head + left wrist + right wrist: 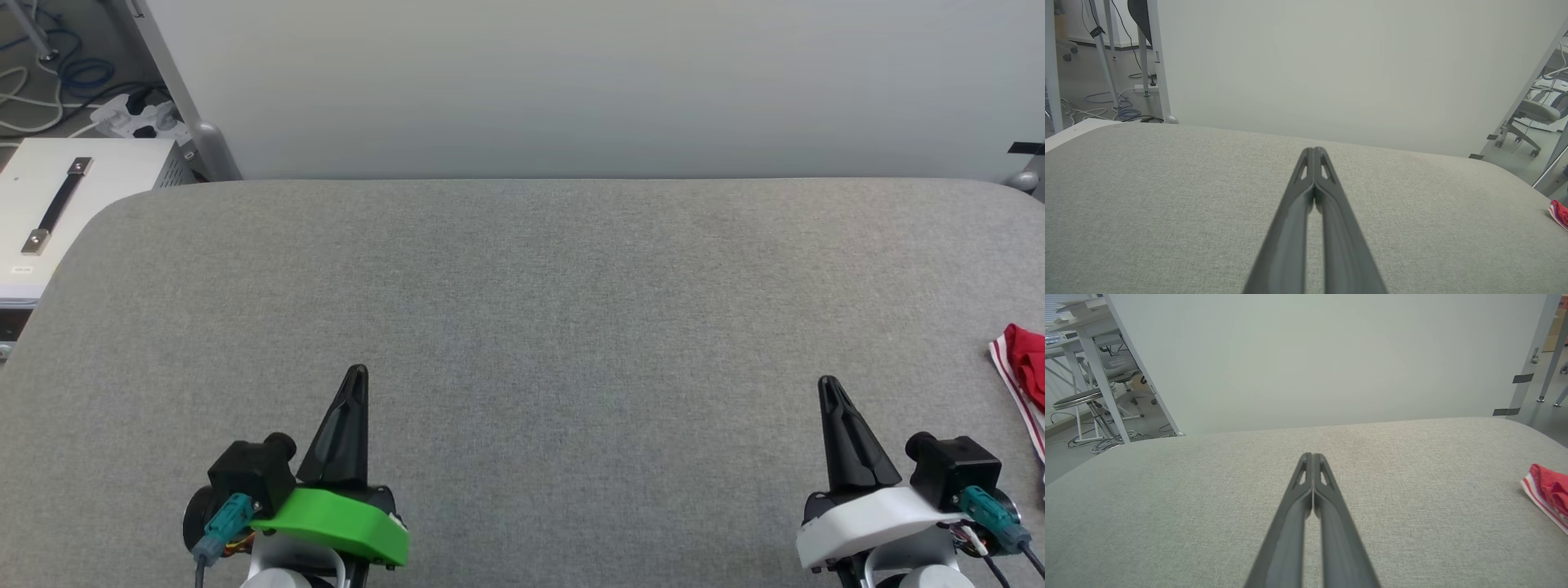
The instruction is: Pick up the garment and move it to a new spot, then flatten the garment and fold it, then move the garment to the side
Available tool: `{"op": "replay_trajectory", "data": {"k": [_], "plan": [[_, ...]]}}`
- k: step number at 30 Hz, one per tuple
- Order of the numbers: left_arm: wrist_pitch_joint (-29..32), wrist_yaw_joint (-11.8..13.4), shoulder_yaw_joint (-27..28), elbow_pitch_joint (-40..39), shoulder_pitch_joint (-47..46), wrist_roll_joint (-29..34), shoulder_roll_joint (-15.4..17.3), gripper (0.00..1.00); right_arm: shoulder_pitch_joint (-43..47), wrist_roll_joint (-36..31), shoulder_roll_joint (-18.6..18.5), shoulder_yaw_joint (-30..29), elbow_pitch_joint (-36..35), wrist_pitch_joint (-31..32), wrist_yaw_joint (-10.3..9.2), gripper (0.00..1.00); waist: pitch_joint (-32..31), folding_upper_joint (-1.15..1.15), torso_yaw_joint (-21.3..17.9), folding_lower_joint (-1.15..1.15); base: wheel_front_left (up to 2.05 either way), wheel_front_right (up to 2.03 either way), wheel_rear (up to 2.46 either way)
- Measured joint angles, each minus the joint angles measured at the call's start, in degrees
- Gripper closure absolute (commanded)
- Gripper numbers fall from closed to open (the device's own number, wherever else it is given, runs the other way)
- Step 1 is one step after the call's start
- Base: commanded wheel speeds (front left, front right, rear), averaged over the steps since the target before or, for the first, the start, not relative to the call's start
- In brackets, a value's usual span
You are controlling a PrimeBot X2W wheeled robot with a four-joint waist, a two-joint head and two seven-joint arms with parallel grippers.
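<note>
Garment (1027,371): red cloth with a red-and-white striped edge. It lies on the grey table (522,327) at its right-hand edge, nearer the front than the back. The head view cuts most of it off. What shows looks rumpled rather than flat, but we cannot tell whether the whole is folded or bunched.

Left gripper (357,374): over the table's front edge, left of its middle. Its fingers are pressed together to a point and hold nothing.

Right gripper (829,382): over the table's front edge, right of its middle. Its fingers are likewise pressed together and empty. It is well apart from the garment, which lies further toward the table's right edge.

Step in hand: we judge that no handling is under way, since both arms are clear of the cloth. The scene fits two stages:
- The garment waits at the table's edge to be picked up and carried inward.
- The garment is already folded and set aside at that edge.

The strip of cloth in view does not settle which, so we name no next move.

Writing: we can read none on the part of the garment that shows. A white case (57,212) beyond the table's far left corner carries a small label, too small to read. We see no brand marks on either gripper.
</note>
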Motion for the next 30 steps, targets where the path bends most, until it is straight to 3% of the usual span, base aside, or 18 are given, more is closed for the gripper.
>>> {"op": "replay_trajectory", "data": {"k": [30], "plan": [[3.72,1.60,1.55,-1.51,0.00,4.13,-0.01,1.00,0.00,-2.98,0.00,-0.13,-1.96,3.53,0.00,1.00,-0.07,0.00,-0.49,0.00,0.00,0.00,0.00]]}}
